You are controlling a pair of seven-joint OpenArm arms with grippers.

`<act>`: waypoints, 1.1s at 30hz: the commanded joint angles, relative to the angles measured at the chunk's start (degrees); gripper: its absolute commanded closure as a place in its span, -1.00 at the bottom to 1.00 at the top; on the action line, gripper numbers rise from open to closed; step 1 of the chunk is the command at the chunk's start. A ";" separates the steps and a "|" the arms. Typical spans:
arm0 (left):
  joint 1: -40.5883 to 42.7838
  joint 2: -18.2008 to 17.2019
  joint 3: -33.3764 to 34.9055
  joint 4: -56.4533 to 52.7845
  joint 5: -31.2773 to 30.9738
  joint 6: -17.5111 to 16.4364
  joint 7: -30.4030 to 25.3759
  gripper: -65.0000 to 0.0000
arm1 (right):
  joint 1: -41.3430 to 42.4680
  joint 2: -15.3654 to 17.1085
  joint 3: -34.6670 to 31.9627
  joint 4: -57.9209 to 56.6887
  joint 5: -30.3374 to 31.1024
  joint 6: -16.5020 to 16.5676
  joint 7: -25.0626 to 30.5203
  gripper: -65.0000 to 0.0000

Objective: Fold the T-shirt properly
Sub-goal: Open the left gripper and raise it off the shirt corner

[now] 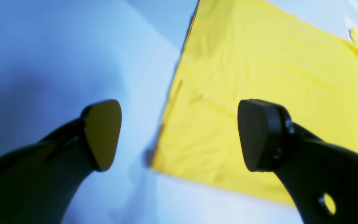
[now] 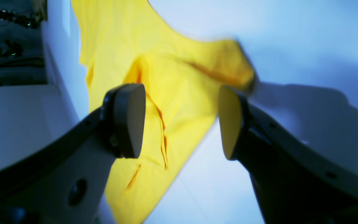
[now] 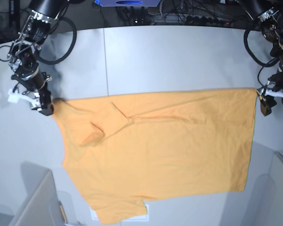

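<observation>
At base view's left: right tool (image 3: 43,107) jaws apart, empty, at shirt corner | centre: T-shirt (image 3: 165,150) spread on surface (image 3: 179,56), lower edge cut off, print unseen | right: left tool (image 3: 265,104) jaws apart, beside hem, blurred.

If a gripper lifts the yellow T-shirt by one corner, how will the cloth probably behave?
The T-shirt is probably floppy: it lies flat on the table with soft creases and a sleeve folded over near the right gripper. A lifted corner would likely sag and drag the rest. It looks thin, so probably light; a push may bunch it rather than slide it.
</observation>
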 commanded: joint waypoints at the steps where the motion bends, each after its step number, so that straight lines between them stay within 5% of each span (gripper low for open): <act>1: 1.22 -0.73 -1.81 1.29 -0.26 -1.55 -0.73 -0.71 | -0.15 0.42 0.16 1.14 2.10 0.58 0.54 -0.07; 6: 5.35 0.94 -7.79 1.73 -0.08 -6.30 -0.73 -0.66 | -3.14 -0.90 0.16 1.05 3.33 0.49 1.07 -0.07; 15: 8.43 1.29 -10.16 1.73 -0.26 -6.47 -0.37 0.74 | -2.17 -2.13 1.04 -5.19 3.25 0.49 4.85 -0.07; 19: 8.87 1.38 -10.25 1.64 -0.26 -6.47 -0.29 0.94 | 0.46 -1.34 1.13 -10.46 3.25 0.49 4.85 -0.07; 23: 8.87 2.43 -10.25 1.55 -0.26 -6.47 -0.29 0.61 | 3.01 0.07 0.95 -14.33 3.25 0.49 4.94 -0.07; 29: 8.60 4.72 -10.07 1.37 -0.26 -6.47 -0.29 -0.42 | 7.85 0.33 1.04 -19.61 -4.40 0.49 4.67 -0.07; 33: 7.99 6.12 -9.81 0.50 -0.26 -6.12 -0.29 -0.67 | 8.20 -0.02 1.04 -19.52 -4.93 0.49 4.67 -0.07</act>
